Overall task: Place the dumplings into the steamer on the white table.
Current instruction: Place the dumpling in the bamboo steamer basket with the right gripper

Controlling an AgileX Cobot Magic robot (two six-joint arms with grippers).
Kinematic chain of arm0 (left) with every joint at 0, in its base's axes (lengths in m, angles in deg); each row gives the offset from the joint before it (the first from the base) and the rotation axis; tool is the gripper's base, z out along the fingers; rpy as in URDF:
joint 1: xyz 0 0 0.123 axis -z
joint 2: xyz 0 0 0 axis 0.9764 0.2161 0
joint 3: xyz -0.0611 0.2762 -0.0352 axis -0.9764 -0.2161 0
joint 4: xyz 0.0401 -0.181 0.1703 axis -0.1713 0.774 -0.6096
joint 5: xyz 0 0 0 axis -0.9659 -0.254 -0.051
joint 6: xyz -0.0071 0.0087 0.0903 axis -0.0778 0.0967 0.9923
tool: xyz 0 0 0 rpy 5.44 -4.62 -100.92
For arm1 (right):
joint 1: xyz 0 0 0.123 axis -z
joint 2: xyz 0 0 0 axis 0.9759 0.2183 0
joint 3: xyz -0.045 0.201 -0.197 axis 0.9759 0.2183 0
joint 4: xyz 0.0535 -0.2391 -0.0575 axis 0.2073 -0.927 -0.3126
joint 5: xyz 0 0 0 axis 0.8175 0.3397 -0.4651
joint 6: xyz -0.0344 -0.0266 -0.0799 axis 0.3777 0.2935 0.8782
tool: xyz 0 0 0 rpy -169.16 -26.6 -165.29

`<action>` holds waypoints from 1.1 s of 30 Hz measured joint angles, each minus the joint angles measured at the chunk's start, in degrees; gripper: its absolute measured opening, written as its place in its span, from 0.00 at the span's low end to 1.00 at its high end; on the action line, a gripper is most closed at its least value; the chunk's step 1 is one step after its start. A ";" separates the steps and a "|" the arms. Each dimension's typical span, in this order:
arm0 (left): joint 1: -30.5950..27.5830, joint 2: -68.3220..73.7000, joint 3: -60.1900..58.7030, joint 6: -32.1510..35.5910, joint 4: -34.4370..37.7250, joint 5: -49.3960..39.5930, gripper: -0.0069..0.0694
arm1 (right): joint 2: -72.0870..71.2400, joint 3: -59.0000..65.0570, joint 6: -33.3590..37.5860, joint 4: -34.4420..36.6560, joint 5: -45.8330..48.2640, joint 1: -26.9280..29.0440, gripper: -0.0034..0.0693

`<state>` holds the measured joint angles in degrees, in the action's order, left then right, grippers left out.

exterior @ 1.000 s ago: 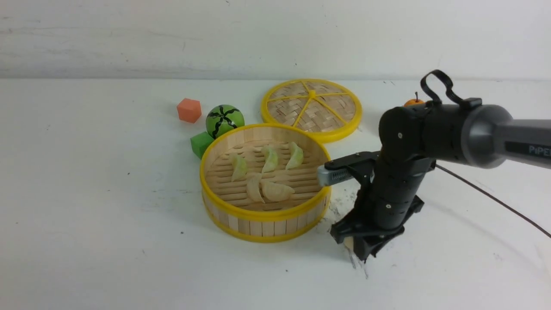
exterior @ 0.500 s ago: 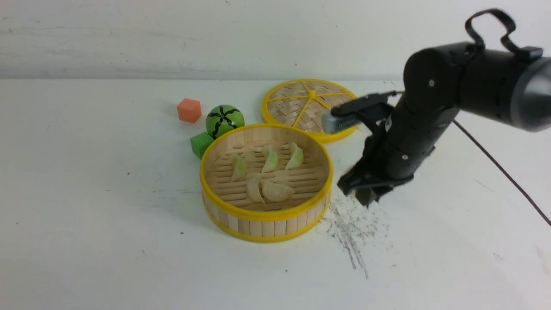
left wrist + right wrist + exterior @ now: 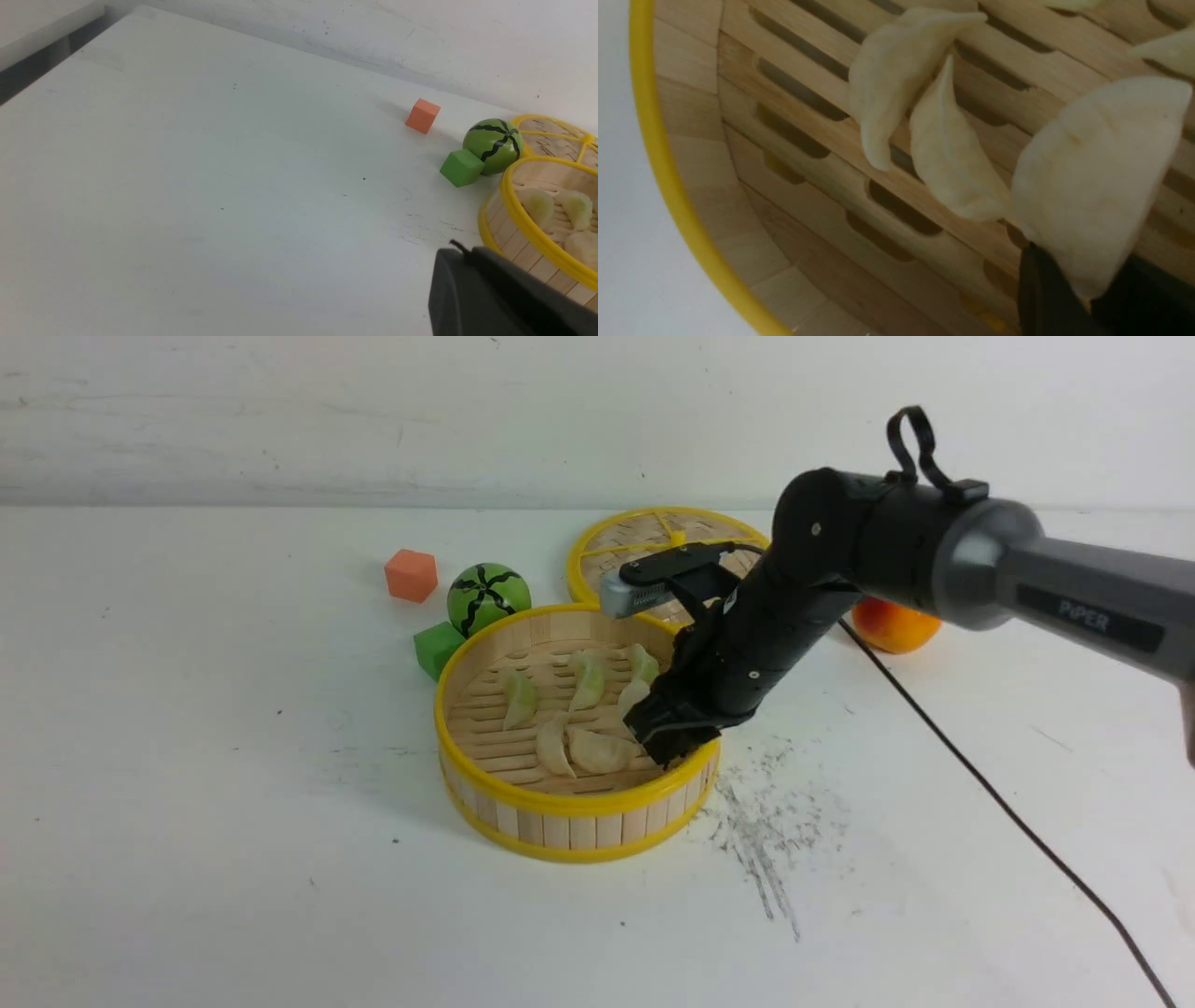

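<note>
The steamer (image 3: 571, 824) stands mid-table on the white table (image 3: 233, 784). Three pale green dumplings (image 3: 588, 679) and two cream ones (image 3: 553, 747) lie on its slatted floor. My right gripper (image 3: 653, 728) hangs over the steamer's right inner side, shut on a third cream dumpling (image 3: 635, 696). In the right wrist view that dumpling (image 3: 1092, 186) sticks out from the dark fingers (image 3: 1041, 298), just above the slats and beside the two cream ones (image 3: 952, 158). My left gripper (image 3: 460, 252) is shut and empty, high above the table. It does not show in the front view.
Behind the steamer lies the woven, yellow-rimmed lid (image 3: 644, 537). A watermelon ball (image 3: 487, 595), a green cube (image 3: 437, 648) and an orange cube (image 3: 410, 575) sit at its back left. An orange fruit (image 3: 894, 625) and a black cable (image 3: 1008, 821) are at the right, near grey scratch marks (image 3: 766, 821).
My right gripper rose from the scratch marks with the cream dumpling, swung up and left, and now hangs low inside the steamer. The fruit has come into view.
</note>
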<state>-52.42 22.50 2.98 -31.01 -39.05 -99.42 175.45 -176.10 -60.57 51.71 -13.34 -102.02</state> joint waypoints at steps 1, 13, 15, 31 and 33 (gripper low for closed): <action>0.00 0.00 0.00 0.00 0.00 0.00 0.11 | 0.16 -0.05 0.83 0.00 -0.39 0.00 0.23; 0.00 0.00 0.00 0.00 0.00 0.00 0.11 | 0.16 -0.28 1.70 0.00 -1.35 0.00 0.23; 0.00 0.00 0.00 0.00 0.00 0.00 0.11 | 0.16 -0.28 1.70 0.00 -1.35 0.00 0.23; 0.00 0.00 0.00 0.00 0.00 0.00 0.12 | 0.16 -4.73 1.83 -4.30 4.85 0.00 0.62; 0.00 0.00 0.00 0.00 0.00 0.00 0.12 | 0.16 -6.15 1.83 -4.36 5.91 0.00 0.63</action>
<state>-52.42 22.50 2.98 -31.01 -39.05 -99.42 175.61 -182.25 -58.75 47.36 -7.43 -102.02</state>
